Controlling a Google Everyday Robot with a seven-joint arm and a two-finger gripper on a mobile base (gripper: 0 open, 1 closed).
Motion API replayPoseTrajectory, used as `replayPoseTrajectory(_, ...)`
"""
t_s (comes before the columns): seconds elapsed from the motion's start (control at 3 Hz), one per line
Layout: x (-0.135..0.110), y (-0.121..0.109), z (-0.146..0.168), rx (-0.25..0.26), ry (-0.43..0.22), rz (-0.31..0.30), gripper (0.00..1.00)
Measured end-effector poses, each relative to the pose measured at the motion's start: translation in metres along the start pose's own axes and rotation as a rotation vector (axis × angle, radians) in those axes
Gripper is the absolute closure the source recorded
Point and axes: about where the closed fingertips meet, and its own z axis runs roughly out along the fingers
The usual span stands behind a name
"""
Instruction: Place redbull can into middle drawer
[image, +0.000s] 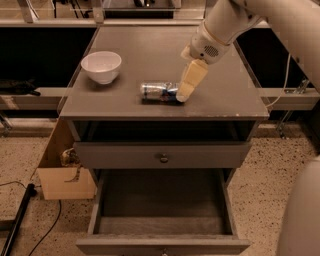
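The redbull can (156, 91) lies on its side on the grey cabinet top (220, 95), near the front edge. My gripper (184, 94) comes down from the upper right, and its cream fingers reach the can's right end and hide it. The middle drawer (162, 206) is pulled out below, with a bare grey floor and nothing in it.
A white bowl (101, 66) stands on the cabinet top at the left. The shallower drawer front with a round knob (163, 158) is shut above the open drawer. A cardboard box (62, 170) and cables lie on the floor at the left.
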Motion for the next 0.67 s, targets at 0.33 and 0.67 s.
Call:
replayPoseTrajectory(0.33,0.0188,0.0077,-0.0217,0.038,-0.034,0.031,0.00)
replayPoseTrajectory(0.67,0.0188,0.0077,-0.0217,0.038,-0.034,0.031,0.00)
